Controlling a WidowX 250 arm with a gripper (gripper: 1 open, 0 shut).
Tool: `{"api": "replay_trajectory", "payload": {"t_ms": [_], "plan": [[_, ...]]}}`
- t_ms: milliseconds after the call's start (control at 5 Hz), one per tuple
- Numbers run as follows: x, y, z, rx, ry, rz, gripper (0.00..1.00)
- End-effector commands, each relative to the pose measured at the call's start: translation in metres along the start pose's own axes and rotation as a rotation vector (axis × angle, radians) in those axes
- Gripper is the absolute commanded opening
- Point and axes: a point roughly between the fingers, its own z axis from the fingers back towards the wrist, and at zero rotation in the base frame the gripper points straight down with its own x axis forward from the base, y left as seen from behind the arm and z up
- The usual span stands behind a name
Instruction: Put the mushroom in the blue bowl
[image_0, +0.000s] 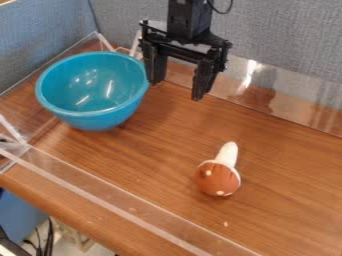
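The mushroom (219, 172) lies on its side on the wooden table, right of centre near the front, its reddish-brown cap toward me and its cream stem pointing away. The blue bowl (91, 90) stands upright at the left, glossy turquoise and with nothing in it. My gripper (179, 82) hangs at the back centre, pointing down, its two black fingers spread open with nothing between them. It is just right of the bowl's rim and well behind the mushroom, touching neither.
A clear acrylic wall (120, 205) runs along the table's front edge, with more clear panels at the left and back right. A grey fabric partition (54, 35) stands behind the bowl.
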Motion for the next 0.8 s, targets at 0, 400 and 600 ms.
{"api": "replay_trajectory", "payload": {"t_ms": [0,400,600], "plan": [[0.000,-0.012,-0.011,-0.002,0.006,-0.044,1.00],[-0.005,-0.062,-0.056,-0.002,0.007,-0.195,1.00],[-0.008,-0.074,-0.075,-0.006,-0.008,-0.241,1.00]]}}
